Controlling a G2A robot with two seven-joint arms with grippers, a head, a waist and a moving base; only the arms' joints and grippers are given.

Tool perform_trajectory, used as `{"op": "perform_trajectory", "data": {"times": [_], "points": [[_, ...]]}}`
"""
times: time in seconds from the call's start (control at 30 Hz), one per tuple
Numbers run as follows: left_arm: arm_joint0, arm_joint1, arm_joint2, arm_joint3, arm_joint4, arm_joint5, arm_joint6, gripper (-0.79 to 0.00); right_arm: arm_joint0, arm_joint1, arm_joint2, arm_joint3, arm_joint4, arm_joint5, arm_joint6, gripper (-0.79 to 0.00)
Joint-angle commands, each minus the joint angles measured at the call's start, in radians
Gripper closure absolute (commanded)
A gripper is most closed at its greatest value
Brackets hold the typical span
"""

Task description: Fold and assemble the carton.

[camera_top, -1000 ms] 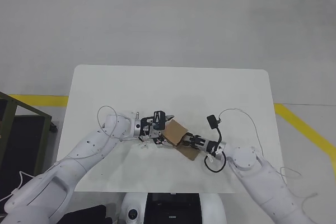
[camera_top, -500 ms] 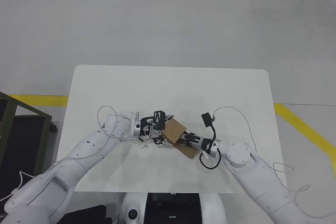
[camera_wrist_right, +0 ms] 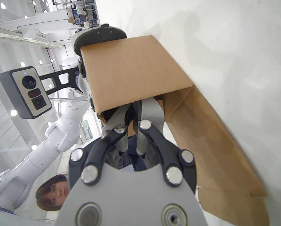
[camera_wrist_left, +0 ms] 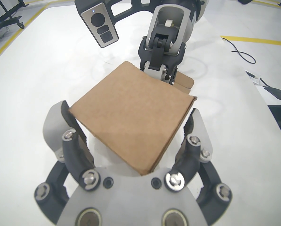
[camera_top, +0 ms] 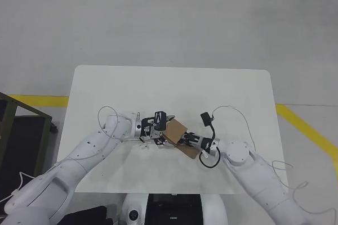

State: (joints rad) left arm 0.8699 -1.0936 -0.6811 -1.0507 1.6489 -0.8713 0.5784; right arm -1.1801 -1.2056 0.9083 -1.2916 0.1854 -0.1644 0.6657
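Note:
A brown carton (camera_top: 177, 135) lies near the table's front middle, held between both arms. My left gripper (camera_top: 161, 136) is open around one end of it. In the left wrist view its fingers (camera_wrist_left: 60, 118) sit beside the corners of the carton (camera_wrist_left: 135, 109). My right gripper (camera_top: 190, 141) comes from the opposite side. In the right wrist view its fingers (camera_wrist_right: 152, 111) lie close together inside the open end of the carton (camera_wrist_right: 131, 71), the tips hidden. A flap (camera_wrist_right: 213, 154) of the carton sticks out beside them. The left wrist view faces the right gripper (camera_wrist_left: 160, 74).
The white table (camera_top: 101, 90) has free room all around the carton. A thin cable (camera_top: 239, 115) loops over the table behind the right arm. A dark cart (camera_top: 11, 129) stands off the table's left edge by yellow floor tape (camera_top: 310, 132).
The right arm has slid left toward the carton, pushing its gripper further into the open end. The left arm and carton have stayed put.

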Motion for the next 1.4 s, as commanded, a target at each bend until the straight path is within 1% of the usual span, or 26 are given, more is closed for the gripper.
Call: {"op": "perform_trajectory", "data": {"times": [0.0,0.27,0.43,0.63,0.83,0.97,1.07,1.1,1.13,1.23,1.27,1.37], "points": [[0.000,0.000,0.000,0.000,0.000,0.000,0.000,-0.785,0.003,-0.001,0.000,0.002,-0.002,-0.001,0.003,0.000],[0.000,0.000,0.000,0.000,0.000,0.000,0.000,-0.785,0.006,0.000,0.015,0.005,-0.009,-0.006,0.018,0.000],[0.000,0.000,0.000,0.000,0.000,0.000,0.000,-0.785,-0.029,0.014,0.054,-0.035,-0.033,-0.007,0.028,0.000],[0.000,0.000,0.000,0.000,0.000,0.000,0.000,-0.785,-0.096,0.043,0.138,-0.118,-0.075,0.023,0.037,0.000],[0.000,0.000,0.000,0.000,0.000,0.000,0.000,-0.785,-0.171,0.074,0.233,-0.226,-0.144,0.098,0.059,0.000],[0.000,0.000,0.000,0.000,0.000,0.000,0.000,-0.785,-0.247,0.094,0.295,-0.329,-0.193,0.142,0.073,0.000],[0.000,0.000,0.000,0.000,0.000,0.000,0.000,-0.785,-0.316,0.109,0.345,-0.402,-0.245,0.176,0.060,0.000],[0.000,0.000,0.000,0.000,0.000,0.000,0.000,-0.785,-0.337,0.113,0.359,-0.420,-0.265,0.186,0.056,-0.009],[0.000,0.000,0.000,0.000,0.000,0.000,0.000,-0.785,-0.356,0.116,0.372,-0.434,-0.277,0.193,0.049,-0.092],[0.000,0.000,0.000,0.000,0.000,0.000,0.000,-0.785,-0.392,0.122,0.390,-0.443,-0.304,0.206,0.040,-0.151],[0.000,0.000,0.000,0.000,0.000,0.000,0.000,-0.785,-0.395,0.123,0.391,-0.438,-0.308,0.204,0.038,-0.160],[0.000,0.000,0.000,0.000,0.000,0.000,0.000,-0.785,-0.398,0.122,0.386,-0.418,-0.306,0.195,0.030,-0.151]]}}
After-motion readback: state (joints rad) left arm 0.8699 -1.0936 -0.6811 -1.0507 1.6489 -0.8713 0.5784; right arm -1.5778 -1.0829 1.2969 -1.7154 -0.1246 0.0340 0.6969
